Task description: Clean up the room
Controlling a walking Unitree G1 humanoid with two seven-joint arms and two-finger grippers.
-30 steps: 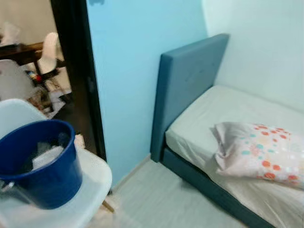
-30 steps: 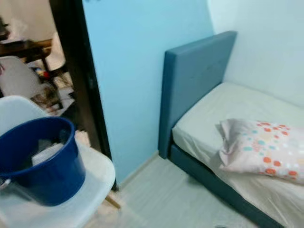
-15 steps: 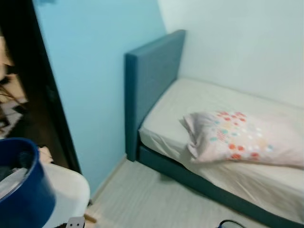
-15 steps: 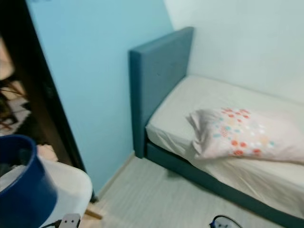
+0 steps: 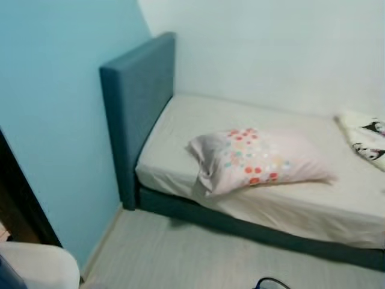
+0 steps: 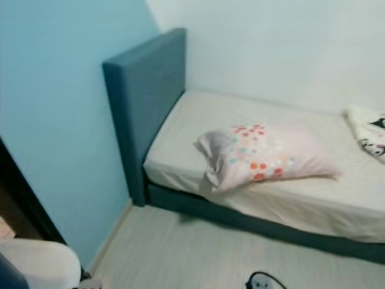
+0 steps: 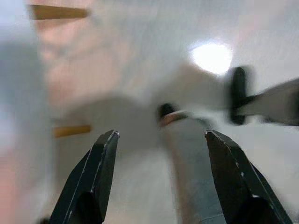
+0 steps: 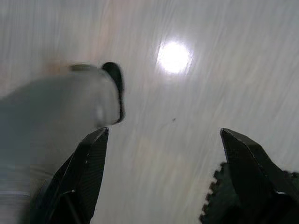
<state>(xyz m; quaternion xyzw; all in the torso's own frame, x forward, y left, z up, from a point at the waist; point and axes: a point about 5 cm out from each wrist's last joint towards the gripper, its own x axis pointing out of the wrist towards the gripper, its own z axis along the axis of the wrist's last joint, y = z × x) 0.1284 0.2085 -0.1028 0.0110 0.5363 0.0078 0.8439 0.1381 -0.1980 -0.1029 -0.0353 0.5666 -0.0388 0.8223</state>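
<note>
A bed [image 5: 337,211] with a pale sheet and a blue headboard [image 5: 135,96] stands against the white wall. A pillow with coloured dots [image 5: 258,159] lies crooked near the bed's front edge. A white cloth with black print [image 5: 367,138] lies on the bed at the far right. My left gripper [image 7: 161,177] hangs open over the pale floor with nothing between its fingers. My right gripper [image 8: 163,177] is open too, above the floor, and holds nothing.
A white chair seat [image 5: 39,265] shows at the bottom left, with a sliver of the blue bucket [image 6: 7,276] on it. The light blue wall [image 5: 54,120] meets the headboard. Pale wood floor [image 5: 180,253] runs along the bed. A dark cable loop [image 6: 261,280] lies at the bottom edge.
The camera has swung right: the bucket, chair and doorway slid off to the left, and more of the bed came into view, with the printed cloth at its right.
</note>
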